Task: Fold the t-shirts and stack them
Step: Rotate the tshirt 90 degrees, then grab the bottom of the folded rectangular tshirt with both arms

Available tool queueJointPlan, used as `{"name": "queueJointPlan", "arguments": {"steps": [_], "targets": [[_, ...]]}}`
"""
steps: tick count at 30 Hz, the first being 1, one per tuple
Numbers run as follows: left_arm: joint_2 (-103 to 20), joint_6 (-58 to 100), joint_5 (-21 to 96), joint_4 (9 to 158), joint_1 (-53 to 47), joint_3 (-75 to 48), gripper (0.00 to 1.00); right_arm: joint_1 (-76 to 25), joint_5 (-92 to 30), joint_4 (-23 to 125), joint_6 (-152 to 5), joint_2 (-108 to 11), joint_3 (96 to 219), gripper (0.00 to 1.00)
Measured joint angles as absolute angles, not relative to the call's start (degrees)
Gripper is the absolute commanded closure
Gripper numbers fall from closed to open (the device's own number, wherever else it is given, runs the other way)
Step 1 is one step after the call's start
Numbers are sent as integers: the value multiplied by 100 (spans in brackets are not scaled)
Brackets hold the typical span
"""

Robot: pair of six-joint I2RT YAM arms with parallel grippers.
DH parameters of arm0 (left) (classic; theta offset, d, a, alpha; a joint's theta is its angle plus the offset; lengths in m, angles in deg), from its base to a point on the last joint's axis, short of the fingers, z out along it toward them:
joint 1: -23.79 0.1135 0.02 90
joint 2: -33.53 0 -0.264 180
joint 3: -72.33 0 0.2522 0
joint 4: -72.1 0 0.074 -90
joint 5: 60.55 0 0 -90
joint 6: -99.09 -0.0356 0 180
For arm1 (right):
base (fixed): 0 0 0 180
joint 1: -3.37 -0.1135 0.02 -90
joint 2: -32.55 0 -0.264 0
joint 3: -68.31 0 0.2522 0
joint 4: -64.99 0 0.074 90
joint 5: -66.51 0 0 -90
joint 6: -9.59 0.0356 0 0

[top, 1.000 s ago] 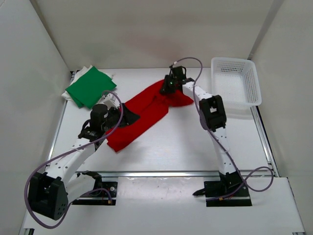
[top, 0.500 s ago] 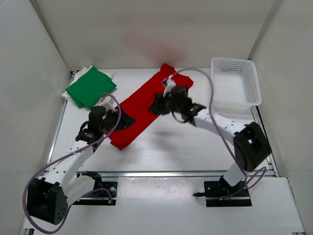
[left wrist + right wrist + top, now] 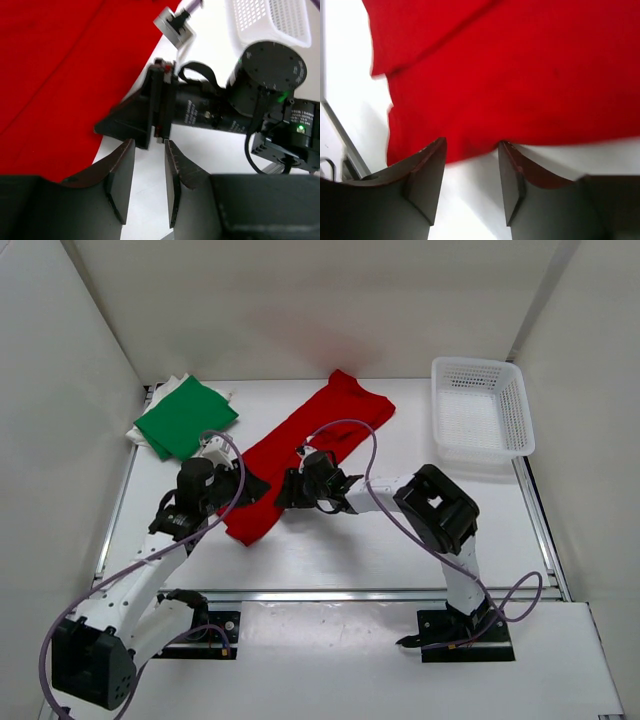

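Observation:
The red t-shirt (image 3: 300, 445) lies stretched out diagonally on the table, from the back centre down to the front left. A folded green t-shirt (image 3: 185, 418) rests at the back left on the white t-shirt (image 3: 147, 439), of which only the edges show. My left gripper (image 3: 258, 486) and right gripper (image 3: 286, 491) face each other tip to tip over the red shirt's lower part. In the left wrist view the left gripper (image 3: 149, 160) is open over bare table beside the red t-shirt (image 3: 60, 75). The right gripper (image 3: 471, 150) is open and empty at the edge of the red t-shirt (image 3: 510, 75).
A white lattice basket (image 3: 518, 420) stands at the back right; its corner also shows in the left wrist view as the basket (image 3: 270, 20). White walls close in the table on the left, back and right. A metal rail (image 3: 350, 593) runs along the front.
My right gripper let go of the red shirt's far end, opened, and swung down-left to meet the left gripper. The shirt's far end now lies spread flat. The left jaws narrowed by more than half.

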State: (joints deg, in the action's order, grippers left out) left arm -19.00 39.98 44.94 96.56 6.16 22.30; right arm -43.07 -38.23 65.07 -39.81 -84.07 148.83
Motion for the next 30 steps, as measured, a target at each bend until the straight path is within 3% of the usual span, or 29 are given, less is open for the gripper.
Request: {"name": "queueJointPlan", "arguments": {"steps": [2, 3, 5, 8, 12, 13, 15, 18, 20, 24, 30], "targets": [[-1992, 3994, 4461, 9653, 586, 2232, 59, -4307, -3829, 6603, -3874, -8608, 15089, 66], [-2053, 3994, 4439, 9651, 555, 2232, 59, -4307, -3827, 6651, -3835, -8691, 15154, 84], [-2193, 3994, 4424, 9629, 533, 2243, 58, -4294, -3803, 6680, -3787, -8791, 15176, 100], [-2374, 3981, 4400, 9616, 507, 2248, 57, -4184, -3845, 6787, -3706, -8706, 14953, 100], [-2575, 3946, 4327, 9605, 380, 2263, 55, -3754, -3969, 6826, -3868, -7762, 13683, 100], [-2624, 3946, 4323, 9592, 302, 2269, 54, -3485, -4006, 6734, -3973, -7362, 13229, 97], [-2761, 3939, 4231, 9498, 41, 2293, 51, -2834, -4181, 6603, -4154, -6645, 12409, 68], [-3120, 3902, 4113, 9430, -505, 2302, 44, -1850, -4354, 6262, -4510, -5563, 11590, 52], [-3362, 3847, 4061, 9483, -787, 2309, 38, -1625, -4326, 5926, -4707, -4932, 11211, 49], [-3358, 3738, 3847, 9763, -850, 2449, 34, -1638, -4356, 5366, -4764, -3649, 10438, 54], [-3295, 3694, 3320, 10366, -1331, 2672, 27, -2460, -4094, 4662, -4394, -2551, 9893, 57]]}}
